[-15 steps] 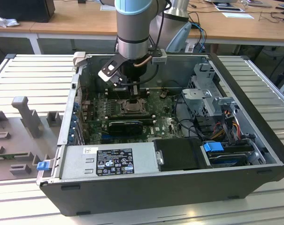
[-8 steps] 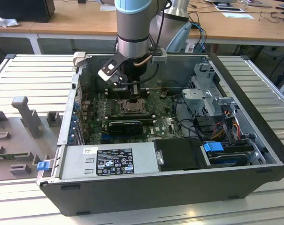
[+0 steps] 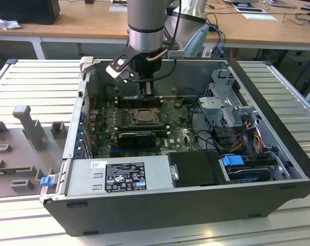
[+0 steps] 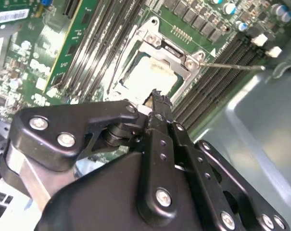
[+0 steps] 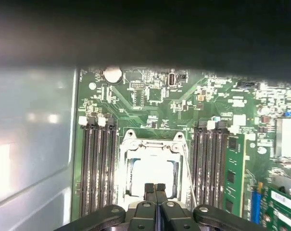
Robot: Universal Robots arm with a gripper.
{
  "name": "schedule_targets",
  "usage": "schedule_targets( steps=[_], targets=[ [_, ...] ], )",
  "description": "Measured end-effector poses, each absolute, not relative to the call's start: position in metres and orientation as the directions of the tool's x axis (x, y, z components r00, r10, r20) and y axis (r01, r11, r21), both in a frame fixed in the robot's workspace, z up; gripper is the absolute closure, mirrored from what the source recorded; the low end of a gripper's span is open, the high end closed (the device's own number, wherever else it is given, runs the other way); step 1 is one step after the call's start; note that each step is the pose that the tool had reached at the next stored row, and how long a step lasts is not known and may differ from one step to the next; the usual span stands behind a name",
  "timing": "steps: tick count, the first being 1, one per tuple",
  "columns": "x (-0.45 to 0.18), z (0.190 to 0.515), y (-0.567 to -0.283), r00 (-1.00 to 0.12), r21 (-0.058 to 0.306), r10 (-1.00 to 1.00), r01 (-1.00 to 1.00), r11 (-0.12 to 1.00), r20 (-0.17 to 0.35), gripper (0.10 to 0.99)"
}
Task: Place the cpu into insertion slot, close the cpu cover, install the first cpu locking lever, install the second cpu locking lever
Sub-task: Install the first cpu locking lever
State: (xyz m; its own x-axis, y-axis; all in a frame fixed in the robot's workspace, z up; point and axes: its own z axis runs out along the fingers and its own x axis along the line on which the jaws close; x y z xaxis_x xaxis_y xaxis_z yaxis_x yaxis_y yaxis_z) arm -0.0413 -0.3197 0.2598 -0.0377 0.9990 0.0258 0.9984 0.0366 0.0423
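Clenched gripper (image 3: 146, 93), fingertips pressed together on nothing, hanging over the insertion slot (image 3: 143, 117) in the green motherboard (image 3: 180, 134) inside the open computer case (image 3: 160, 210). In both wrist views, the cpu (image 5: 152, 171) lying flat in that slot, pale face showing through the window of the cpu cover (image 5: 150, 144) folded down over it. On the grey power supply (image 3: 155, 173) at the case's near side, 1 black printed label (image 3: 125, 177) and 1 small white sticker (image 3: 98, 164), print too small to tell.
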Motion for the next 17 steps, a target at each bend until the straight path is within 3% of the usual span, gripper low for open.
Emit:
schedule_targets(
  steps=[17],
  targets=[
    [-0.0413,0.2631,-0.3197,-0.101,0.042,0.995,0.994,0.100,0.026,0.980]
  ],
)
